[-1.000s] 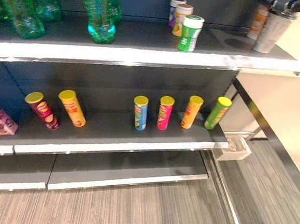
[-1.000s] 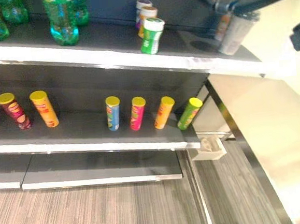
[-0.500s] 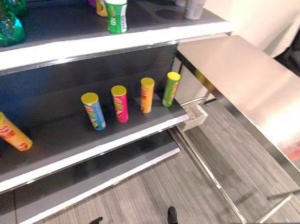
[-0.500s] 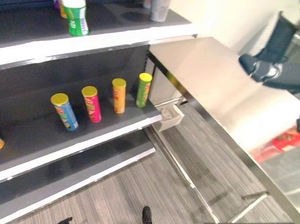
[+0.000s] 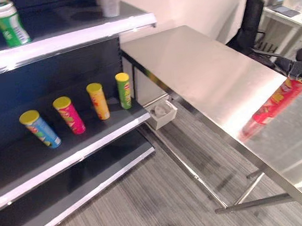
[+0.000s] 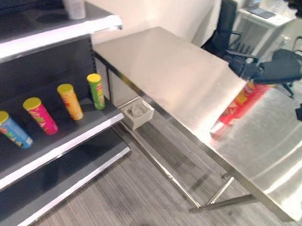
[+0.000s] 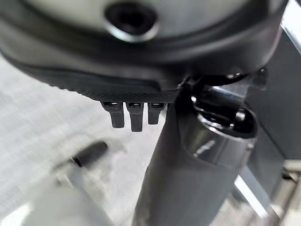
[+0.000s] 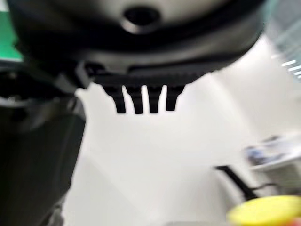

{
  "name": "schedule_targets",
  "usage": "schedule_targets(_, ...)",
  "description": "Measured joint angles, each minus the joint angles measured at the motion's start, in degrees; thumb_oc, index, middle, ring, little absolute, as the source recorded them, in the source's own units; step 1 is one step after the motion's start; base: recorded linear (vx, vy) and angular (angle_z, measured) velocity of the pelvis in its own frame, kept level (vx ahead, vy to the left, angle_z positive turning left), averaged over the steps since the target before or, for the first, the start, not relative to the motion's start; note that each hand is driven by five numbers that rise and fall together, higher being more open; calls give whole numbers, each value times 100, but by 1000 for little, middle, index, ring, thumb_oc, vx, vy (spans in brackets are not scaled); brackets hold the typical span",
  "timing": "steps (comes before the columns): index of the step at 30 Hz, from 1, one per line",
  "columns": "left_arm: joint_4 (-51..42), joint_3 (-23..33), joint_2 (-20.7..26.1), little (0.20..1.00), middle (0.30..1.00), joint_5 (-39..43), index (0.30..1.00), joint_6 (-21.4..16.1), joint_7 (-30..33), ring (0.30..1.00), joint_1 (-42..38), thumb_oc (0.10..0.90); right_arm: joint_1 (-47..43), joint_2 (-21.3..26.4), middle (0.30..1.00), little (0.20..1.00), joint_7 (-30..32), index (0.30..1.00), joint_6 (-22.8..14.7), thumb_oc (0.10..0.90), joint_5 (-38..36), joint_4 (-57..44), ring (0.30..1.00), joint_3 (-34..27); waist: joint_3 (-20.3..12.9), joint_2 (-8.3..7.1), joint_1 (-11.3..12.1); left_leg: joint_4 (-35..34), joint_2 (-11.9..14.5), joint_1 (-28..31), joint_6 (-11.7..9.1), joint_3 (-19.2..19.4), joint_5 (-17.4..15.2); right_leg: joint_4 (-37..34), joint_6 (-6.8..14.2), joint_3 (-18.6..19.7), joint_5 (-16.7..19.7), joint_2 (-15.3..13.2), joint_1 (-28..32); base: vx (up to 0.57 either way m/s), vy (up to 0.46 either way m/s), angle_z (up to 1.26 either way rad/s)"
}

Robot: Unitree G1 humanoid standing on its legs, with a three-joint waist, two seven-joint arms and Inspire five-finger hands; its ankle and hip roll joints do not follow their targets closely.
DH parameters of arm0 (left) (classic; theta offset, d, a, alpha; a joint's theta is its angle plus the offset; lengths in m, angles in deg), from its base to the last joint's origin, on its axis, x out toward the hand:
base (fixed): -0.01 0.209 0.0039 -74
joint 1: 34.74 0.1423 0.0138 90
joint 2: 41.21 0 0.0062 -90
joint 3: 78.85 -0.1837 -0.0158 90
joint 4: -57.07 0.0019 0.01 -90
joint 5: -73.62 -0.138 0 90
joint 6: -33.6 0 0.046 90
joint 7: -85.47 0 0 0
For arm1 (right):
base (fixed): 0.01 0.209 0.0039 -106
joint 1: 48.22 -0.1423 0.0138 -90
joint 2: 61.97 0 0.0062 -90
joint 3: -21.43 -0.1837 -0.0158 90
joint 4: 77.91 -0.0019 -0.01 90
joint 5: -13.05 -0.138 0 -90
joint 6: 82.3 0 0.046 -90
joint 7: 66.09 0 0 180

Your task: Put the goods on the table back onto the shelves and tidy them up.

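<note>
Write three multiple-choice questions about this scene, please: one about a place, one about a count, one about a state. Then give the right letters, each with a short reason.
1. Where is the red can?
A. on the steel table
B. on the top shelf
C. on the floor

2. How many yellow-lidded cans stand in a row on the middle shelf?
A. two
B. four
C. six

3. How is the right hand in its wrist view?
A. curled round a bottle
B. straight fingers, holding nothing
C. pinching a cloth

Answers:
1 A: the red can is on the steel table, near its front edge.
2 B: blue, pink, orange and green cans stand there.
3 B: its fingers point straight out with nothing between them.
</note>
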Motion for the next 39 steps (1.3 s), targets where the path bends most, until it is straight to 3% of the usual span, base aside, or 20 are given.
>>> schedule_targets(4,-1,-62,-69,900,900,51,900,-3,-5,900,-167,800,8,0,900,900,-69,900,-5,800,-259,70,900,-33,15,43,-111,4,252,-59,-105,-58,28,-1,-44,156,-67,247,-78,5,-175,-13)
schedule_targets(6,6,-163,-108,900,900,57,900,-3,2,900,-244,800,-33,0,900,900,-113,900,-128,800,-501,181,900,-90,2,152,-203,32,348,-87,-226,-149,5,-2,-46,142,-115,347,-95,13,-280,6)
schedule_targets(8,8,-195,-72,900,900,65,900,-3,4,900,-253,800,-83,9,900,900,-215,900,-180,800,-722,186,900,-18,15,172,-188,109,426,-129,-229,-141,2,-2,-55,207,-137,409,-145,-6,-255,-7)
schedule_targets(10,26,-195,-20,900,900,98,900,11,5,900,-210,800,-109,28,900,900,-338,900,-234,800,-885,175,900,171,61,237,-127,529,671,-288,-189,-177,29,-1,-170,304,-202,579,-152,12,-263,-20)
schedule_targets(11,30,-195,-9,900,900,99,900,12,4,900,-254,800,-107,19,900,900,-371,900,-237,800,-897,192,900,182,156,297,-26,901,856,-450,-94,-472,184,114,-349,309,-316,676,-205,-48,-189,-23)
schedule_targets(12,0,-214,17,900,900,113,900,9,5,900,-267,800,-137,17,900,900,-373,900,-223,800,-897,184,900,220,245,216,87,1397,844,-678,-57,-1056,256,126,-527,504,-356,667,-204,-46,-93,-42)
schedule_targets(13,-48,-197,-20,900,900,284,900,-28,13,900,-297,800,-237,37,900,900,-374,900,-198,800,-897,181,900,312,310,42,215,1679,574,-1029,-199,-1890,-49,56,-656,693,-279,525,-246,-21,-2,-51)
schedule_targets(14,-140,-272,-26,900,900,325,900,-90,-9,900,-432,800,-434,39,900,900,-371,900,-193,800,-914,205,900,370,424,-104,287,1231,-168,-1176,-363,-2468,-442,-21,-685,788,-229,279,-331,92,63,-43)
schedule_targets(15,-144,-413,-99,900,900,317,900,-86,-7,900,-566,800,-582,33,900,900,-369,900,-193,800,-921,284,900,418,455,17,272,784,-518,-1235,-295,-2436,-411,-45,-635,771,-218,286,-340,99,88,-26)
schedule_targets(16,-176,-470,-159,900,900,310,900,-89,-11,900,-554,800,-595,41,900,900,-370,900,-187,800,-923,318,900,434,454,170,292,574,-625,-1212,-237,-2336,-365,-44,-606,785,-227,412,-297,64,73,-20)
schedule_targets(17,-191,-495,-170,900,900,307,900,-92,-9,900,-514,800,-746,-5,900,900,-361,900,-200,800,-924,411,900,631,457,267,281,438,-790,-1223,-25,-2459,-340,-46,-583,876,-253,507,-281,76,64,-88)
schedule_targets(18,-118,-553,-101,900,900,311,900,-87,3,900,-436,800,-985,-86,900,900,-343,900,-201,800,-941,542,900,1038,386,202,443,235,-986,-961,88,-2953,-336,-39,-560,1186,-240,504,-385,99,76,-103)
schedule_targets(20,-12,-460,-65,900,900,320,900,-67,33,900,-497,800,-1002,-161,900,900,-370,900,-228,800,-939,664,900,1196,438,32,259,90,-1124,-897,230,-2950,-280,-23,-381,1220,-177,416,-386,150,104,-39)
schedule_targets(22,-1,-460,-50,900,900,276,900,-76,25,900,-545,800,-1001,-428,900,900,-369,900,-190,800,-941,976,900,1199,380,-63,223,-112,-1223,-641,256,-2893,-199,-6,-313,1231,-175,316,-248,103,91,7)
schedule_targets(27,-31,-445,29,900,900,273,900,-82,39,900,-542,800,-1050,-432,900,900,-378,900,-71,800,-909,1135,900,1363,368,-53,256,-258,-1307,-284,349,-2666,-285,-2,-248,1398,-214,252,-101,81,123,-22)
schedule_targets(33,7,-449,15,900,900,265,900,-84,37,900,-516,800,-1166,-451,900,900,-380,900,41,800,-730,1172,900,1676,355,-29,259,-295,-1213,-103,326,-2467,-347,-2,-238,1490,-226,316,-9,69,111,-14)
schedule_targets(35,120,-480,0,900,900,251,900,-74,23,900,-436,800,-1771,-805,900,900,-361,900,21,800,-655,1796,900,2097,269,-63,308,-301,-1224,-25,336,-2327,-429,-6,-227,1589,-236,321,-3,23,44,-26)
schedule_targets(39,131,-584,2,900,900,224,900,-73,9,900,-368,800,-1760,-842,900,900,-374,900,252,800,-647,2187,900,2260,187,-60,414,-296,-1225,-108,332,-2326,-423,-5,-192,1629,-243,291,-101,32,41,-3)
